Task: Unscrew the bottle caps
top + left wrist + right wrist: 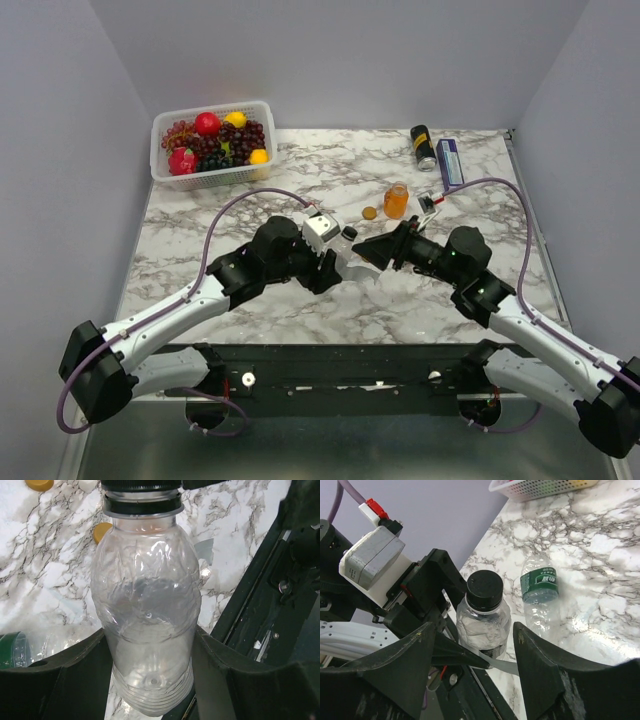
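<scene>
While the left fingers (60, 680) clamp the clear bottle (147, 605) around its lower body, holding it off the tabletop (250, 320) at centre, its black cap (484, 587) is on and looks fully seated. Right fingers (385, 675) are spread wide either side of that bottle at shoulder height. They touch neither it nor the cap and hold nothing.

Progress, as I read it:
- Two orange caps (39, 484) lie loose on the marble, apart from each other, so both juice caps look done.
- One juice bottle (396, 202) stands upright behind the arms and seems open-topped. I can't find a second one in any view.
- The held clear bottle is the step in hand, cap not yet turned off.
- A green-label bottle (540, 590) lies on its side just beside the held one. Can't tell whether it has a cap.

Call it about half done: at least one cap left, possibly two. Next up is closing the right fingers on the black cap and twisting against the left hold.
</scene>
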Controlling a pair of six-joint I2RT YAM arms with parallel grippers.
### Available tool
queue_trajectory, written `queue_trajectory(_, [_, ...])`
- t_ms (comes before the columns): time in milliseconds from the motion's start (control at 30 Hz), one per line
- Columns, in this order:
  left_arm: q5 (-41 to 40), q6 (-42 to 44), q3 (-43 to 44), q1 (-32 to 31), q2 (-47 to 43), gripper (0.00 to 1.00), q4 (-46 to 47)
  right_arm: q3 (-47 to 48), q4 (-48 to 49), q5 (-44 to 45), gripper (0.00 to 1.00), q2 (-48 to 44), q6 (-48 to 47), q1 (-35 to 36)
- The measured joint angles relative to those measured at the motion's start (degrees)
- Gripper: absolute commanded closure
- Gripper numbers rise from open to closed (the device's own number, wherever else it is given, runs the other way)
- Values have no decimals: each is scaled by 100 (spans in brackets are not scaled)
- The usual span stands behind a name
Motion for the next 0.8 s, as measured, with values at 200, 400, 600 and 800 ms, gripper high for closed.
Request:
queue_trajectory(200, [-87,4,2,-96,63,68,-26,28,131,127,34,179,46,168])
queue_trajectory(400, [-166,22,2,-190,129,68,-39,94,179,236,36,302,52,247])
queue_trajectory(600, [-254,24,26,-225,131,68,-50,170,151,326,37,389,31,289])
queue_trajectory(800, [-260,35,79,-319,164,68,-68,282,140,402,39,555,-26,310])
